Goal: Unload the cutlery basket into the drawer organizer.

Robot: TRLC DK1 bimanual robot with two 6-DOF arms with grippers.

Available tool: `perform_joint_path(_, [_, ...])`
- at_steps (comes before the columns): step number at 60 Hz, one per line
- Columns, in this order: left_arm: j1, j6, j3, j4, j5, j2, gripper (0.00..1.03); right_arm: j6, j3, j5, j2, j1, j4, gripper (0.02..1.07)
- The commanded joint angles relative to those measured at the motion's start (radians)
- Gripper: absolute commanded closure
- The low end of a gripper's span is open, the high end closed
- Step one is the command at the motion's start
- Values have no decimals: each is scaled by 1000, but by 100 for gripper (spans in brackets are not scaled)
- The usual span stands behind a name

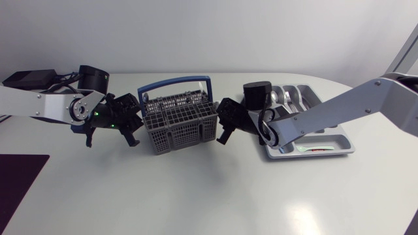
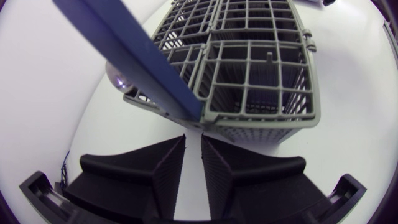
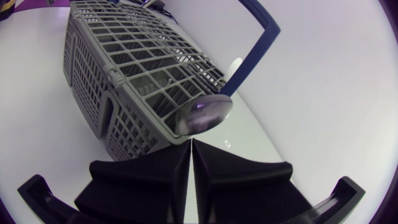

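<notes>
— Looking at the cutlery basket (image 1: 179, 124) first: upright in the middle of the surface (image 1: 196, 196), topped by a raised blue handle (image 1: 173, 85), with spoons standing up out of the cells near the handle's ends.

— And just beside its right wall?

— Spoon (image 3: 202, 115), bowl just beyond the tips of the right claw (image 1: 225, 130), close against the grey mesh and the foot of the handle.

— Likely to go wrong how?

— Could slip out. Not pinched yet, its stem down in the basket, but once held easily twisted loose by a fast swing toward the drawer organizer (image 1: 346, 147). Could also snag on the mesh or the handle's foot if pulled sideways rather than straight away, dragging the light basket along or tipping it.

— Right claw, how far open?

— Pressed almost flat together, barely a line between the fingers. Judged to be closed on nothing, going by the bowl sitting just beyond the tips.

— Left claw (image 1: 130, 124)?

— Just beside the basket's left wall, narrowed to a slit, gripping nothing. Not even the mesh, as far as can be told.

— Organizer?

— Off to the right, partly under the right arm, already carrying cutlery in its far compartments.
</notes>
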Motion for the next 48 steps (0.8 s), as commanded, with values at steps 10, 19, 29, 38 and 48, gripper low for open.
perform_joint_path(10, [11, -34, 27, 21, 95, 16, 82, 21, -134, -49, -107, 64, 37, 97])
perform_joint_path(19, [4, -39, 12, 21, 135, 4, 82, 7, -240, -50, -192, 121, 40, 97])
perform_joint_path(29, [2, -40, -9, 15, 148, -24, 82, 1, -309, -49, -277, 141, 37, 97])
perform_joint_path(38, [-4, -39, -60, -14, 197, -79, 82, 7, -360, -61, -329, 115, 33, 97])
perform_joint_path(48, [-50, -45, -140, -35, 201, -194, 82, 3, -423, -61, -403, 118, 27, 97])
